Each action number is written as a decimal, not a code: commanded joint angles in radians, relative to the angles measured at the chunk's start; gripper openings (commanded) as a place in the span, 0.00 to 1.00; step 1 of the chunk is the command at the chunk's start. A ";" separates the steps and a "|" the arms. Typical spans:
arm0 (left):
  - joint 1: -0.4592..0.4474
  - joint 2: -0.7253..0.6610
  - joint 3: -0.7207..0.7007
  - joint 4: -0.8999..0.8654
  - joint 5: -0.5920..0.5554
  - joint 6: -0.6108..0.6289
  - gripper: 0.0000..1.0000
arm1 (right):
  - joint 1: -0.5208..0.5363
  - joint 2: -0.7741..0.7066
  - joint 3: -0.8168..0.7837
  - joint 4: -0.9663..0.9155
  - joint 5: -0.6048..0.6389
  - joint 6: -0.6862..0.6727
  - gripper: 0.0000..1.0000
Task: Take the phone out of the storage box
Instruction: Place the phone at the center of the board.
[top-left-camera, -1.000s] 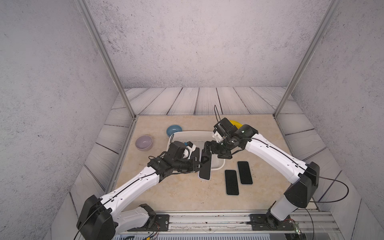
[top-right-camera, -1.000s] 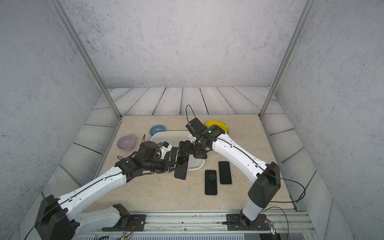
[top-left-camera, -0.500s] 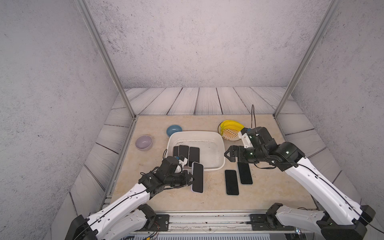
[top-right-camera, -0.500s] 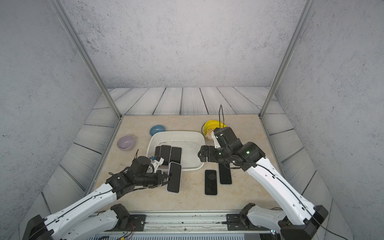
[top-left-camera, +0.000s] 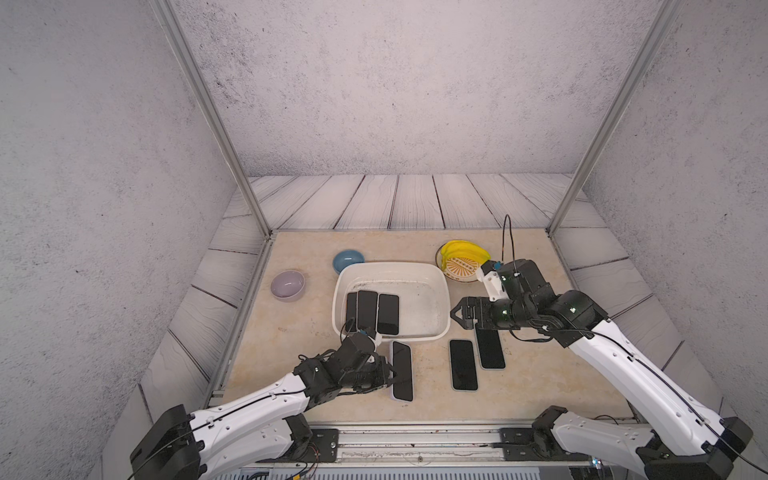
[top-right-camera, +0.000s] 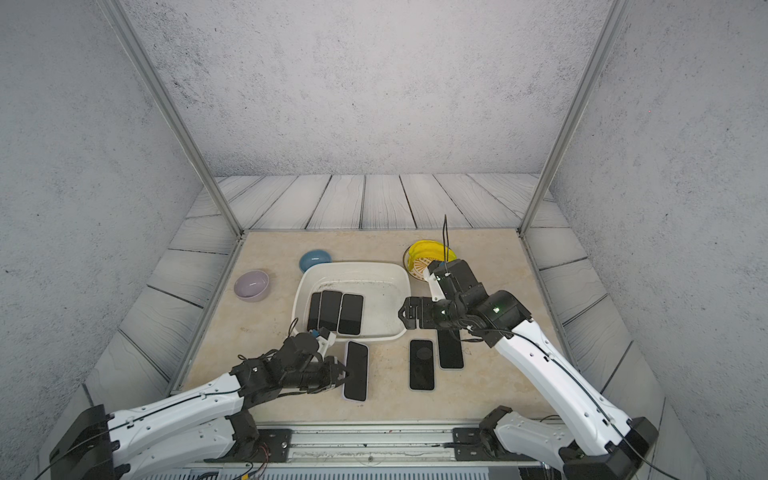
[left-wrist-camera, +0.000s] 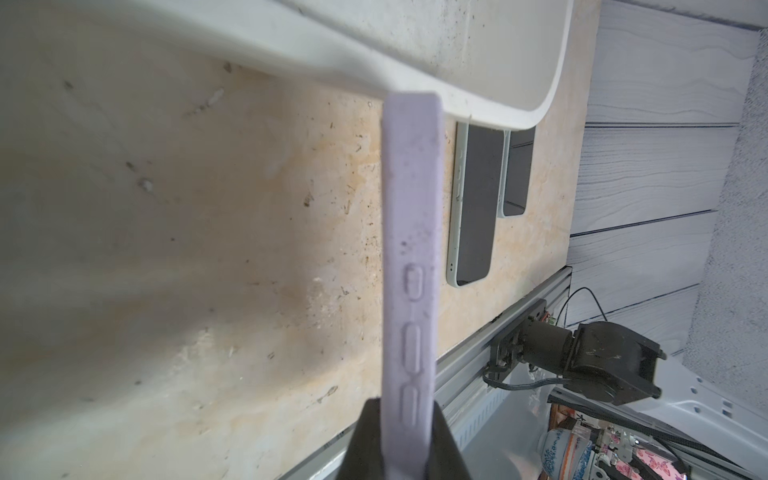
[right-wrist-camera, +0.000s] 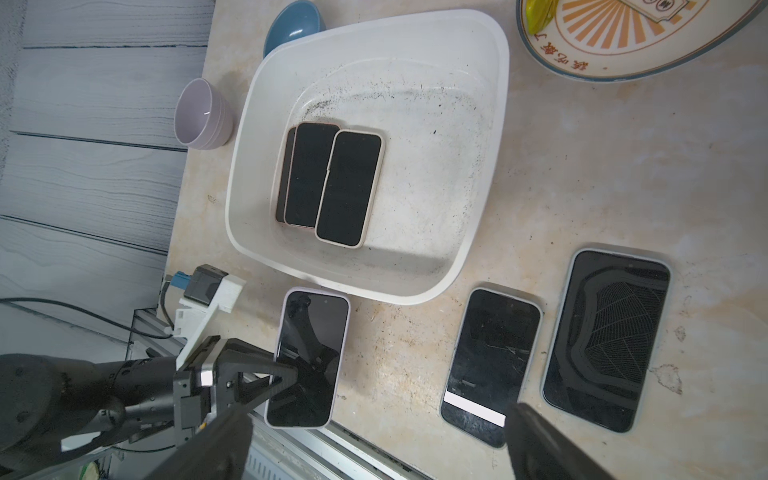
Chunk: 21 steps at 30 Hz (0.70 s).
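Grey textured walls and pale plank flooring enclose a beige stone-look bench (top-left-camera: 519, 374).

Item 1: the storage box (top-left-camera: 390, 264) sits at mid-bench, open side up, with dark specks on its floor. Three phones (top-left-camera: 368, 309) lie screen up and overlapping in the end of the box nearer the left arm, as the right wrist view confirms (right-wrist-camera: 332, 187).

Item 2: the lilac-cased phone (top-left-camera: 402, 370) is outside the box, just beside its near rim, screen up and lengthwise toward the robot. The left pincer (top-left-camera: 390, 374) is closed on one long edge of it. The left wrist view shows that edge (left-wrist-camera: 411, 228) running out from between the dark fingers (left-wrist-camera: 361, 440). Whether the phone rests on the bench or hangs just clear of it cannot be told.

Item 3: the right pincer (top-left-camera: 459, 312) has its jaws spread wide and holds nothing. It hovers beside the end of the box nearer the right arm.

Item 4: two more phones lie flat on the bench, side by side and screen up: one (top-left-camera: 463, 365) near the held phone, the other (top-left-camera: 490, 347) partly under the right arm.

Item 5: a blue bowl (top-left-camera: 348, 260) touches the box's far corner. A lilac bowl (top-left-camera: 287, 284) stands apart near the bench edge. A patterned plate (top-left-camera: 459, 266) carrying a yellow object (top-left-camera: 461, 250) sits behind the right pincer.
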 joint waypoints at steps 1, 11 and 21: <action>-0.057 0.049 0.023 0.141 -0.068 -0.037 0.00 | -0.008 -0.043 -0.027 0.020 -0.038 -0.039 1.00; -0.089 0.283 0.098 0.261 -0.049 -0.036 0.00 | -0.026 -0.067 -0.070 0.031 -0.055 -0.048 1.00; -0.093 0.494 0.182 0.373 0.029 -0.038 0.00 | -0.028 -0.085 -0.096 0.047 -0.045 -0.004 1.00</action>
